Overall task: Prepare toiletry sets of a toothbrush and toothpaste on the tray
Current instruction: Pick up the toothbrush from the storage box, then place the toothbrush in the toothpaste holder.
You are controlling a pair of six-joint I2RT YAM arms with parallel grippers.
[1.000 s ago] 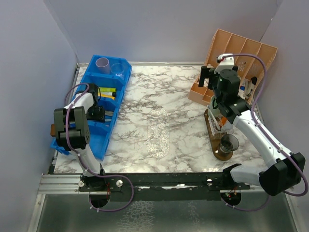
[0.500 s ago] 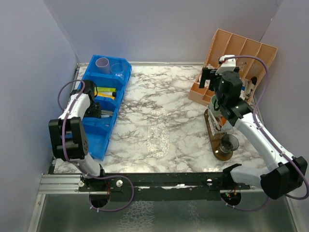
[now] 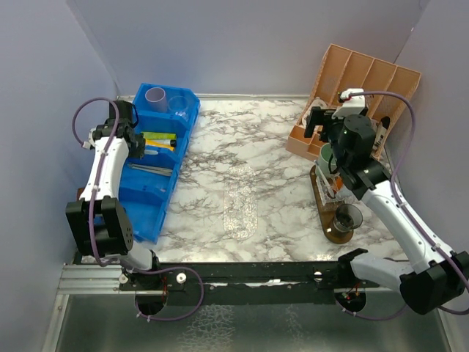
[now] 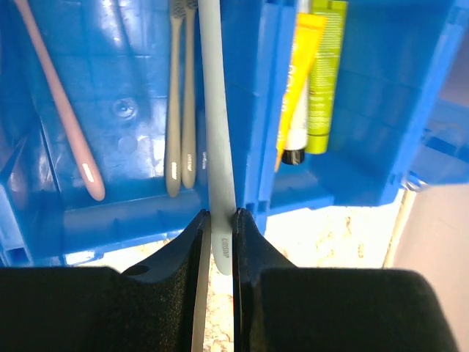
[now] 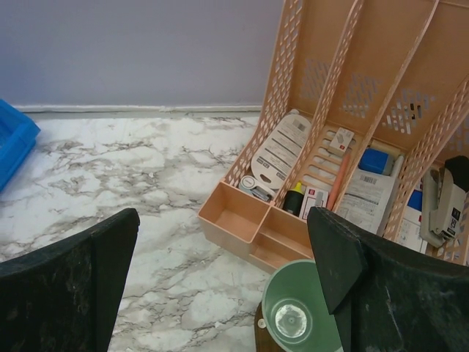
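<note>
The left gripper, clamped on a grey toothbrush, had lifted it from the left-edge blue bin; the right gripper gaped above the mint cup.

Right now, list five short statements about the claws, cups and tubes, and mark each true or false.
1. The left claw is shut on a pale grey toothbrush. True.
2. The right claw grips the mint green cup. False: the claw is open and the cup sits below it, ungripped.
3. The lilac cup stands on the tray. False: it is in the far end of the blue bin.
4. Yellow and green tubes lie in the blue bin. True.
5. The smoky dark cup stands on the tray. True.
</note>
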